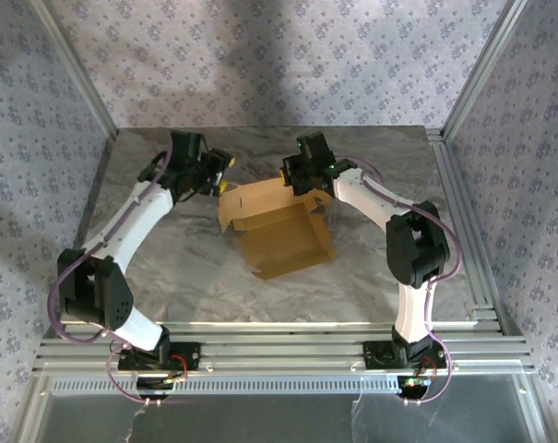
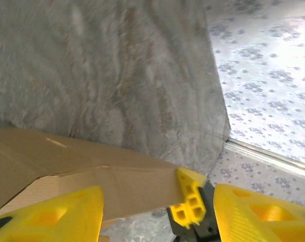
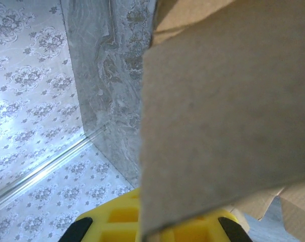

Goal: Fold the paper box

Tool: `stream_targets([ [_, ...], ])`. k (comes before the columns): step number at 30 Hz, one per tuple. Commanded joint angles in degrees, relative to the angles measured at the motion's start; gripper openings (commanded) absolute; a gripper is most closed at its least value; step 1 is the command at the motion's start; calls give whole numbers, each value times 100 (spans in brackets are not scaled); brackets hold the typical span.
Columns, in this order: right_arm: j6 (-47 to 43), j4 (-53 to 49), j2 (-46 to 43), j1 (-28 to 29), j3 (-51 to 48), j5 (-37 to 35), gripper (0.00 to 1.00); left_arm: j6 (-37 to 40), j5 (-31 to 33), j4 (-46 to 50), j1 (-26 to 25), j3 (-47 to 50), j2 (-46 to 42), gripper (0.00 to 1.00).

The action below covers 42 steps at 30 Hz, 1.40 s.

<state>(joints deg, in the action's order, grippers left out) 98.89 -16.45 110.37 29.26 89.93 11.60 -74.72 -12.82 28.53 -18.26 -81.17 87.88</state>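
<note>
Presently the paper box (image 1: 283, 235) is lying half-formed between the two pincers. The right pincer (image 1: 302, 175) is pinching its rear flap; the left pincer (image 1: 221, 175) is gaping beside a side flap. Probably the fold is wanting slow pressure along the crease, down toward the worktop (image 1: 168, 277).

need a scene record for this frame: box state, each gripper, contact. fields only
object: paper box, tan cardboard, partly folded, some walls and flaps raised
surface: marbled grey table
left gripper: open, at the box's far-left corner, nothing between its fingers
right gripper: shut, apparently pinching a flap at the box's far-right side
arms: both reach in from the near edge, one on each side of the box
status: fold not finished
</note>
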Motion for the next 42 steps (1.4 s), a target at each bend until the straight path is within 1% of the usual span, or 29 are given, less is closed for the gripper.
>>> stream_targets([
  [1,-330,-689,-160,-99,392,-78,0,2367,-352,1302,21,-978,124,51],
  [3,-413,-767,-181,-116,441,-98,0,3001,-471,1725,-44,-1338,428,46],
  [5,-474,-887,-206,-150,498,-117,0,3163,-777,1816,-53,-1437,671,45],
  [7,-511,-880,-217,-183,508,-118,0,3005,-978,1625,-99,-1358,806,45],
  [11,-514,-895,-191,-238,541,0,0,2681,-1016,1125,-327,-1227,960,47],
  [14,-486,-905,-217,-254,543,0,0,2527,-1035,1069,-498,-1283,1194,49],
  [18,-442,-833,-200,-297,507,33,0,2194,-951,1067,-555,-1097,1226,54],
  [21,-413,-729,-165,-294,464,53,0,1906,-978,775,-553,-929,1162,54],
  [29,-203,-410,-147,-359,218,158,0,1525,-836,998,-508,-842,1032,55],
  [34,-200,-446,-162,-411,261,216,0,1495,-759,1251,-325,-866,953,57],
  [38,-196,-735,-164,-439,427,280,0,1505,-831,1304,-226,-991,968,58],
  [42,-139,-1302,-234,-437,664,276,0,1311,-1031,1296,-298,-1081,997,58],
])
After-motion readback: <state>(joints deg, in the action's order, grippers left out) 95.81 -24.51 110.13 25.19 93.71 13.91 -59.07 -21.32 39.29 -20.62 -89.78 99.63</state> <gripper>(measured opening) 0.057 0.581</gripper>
